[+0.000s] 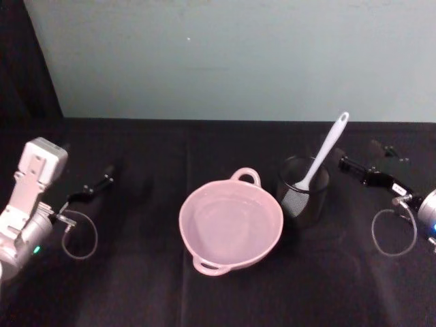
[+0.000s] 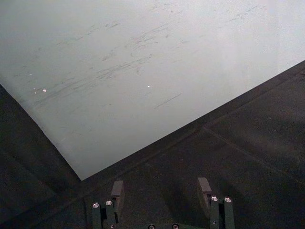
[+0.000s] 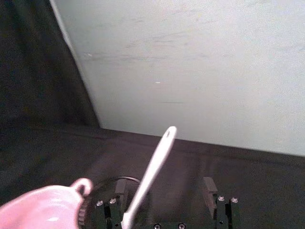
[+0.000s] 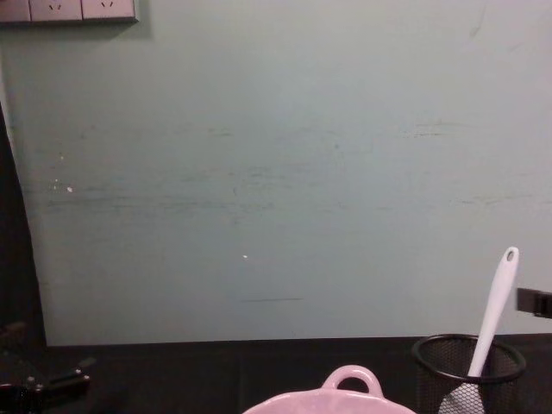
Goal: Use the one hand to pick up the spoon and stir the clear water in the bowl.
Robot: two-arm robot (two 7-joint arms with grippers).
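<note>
A pale pink round plastic bowl [image 1: 231, 227] with a small loop handle on its far rim and another on its near rim is sitting upright on the black cloth, near the middle of the table, and is holding clear water. Just beside it, on the robot's right, a white plastic spoon [image 1: 321, 160] with a long slim handle is standing head-down in a black wire-mesh cup [image 1: 303, 191]. Its flat broad head is resting low inside the cup, and its handle, pierced by a small hole at the end, is leaning up and away to the right, past the cup's rim.
</note>
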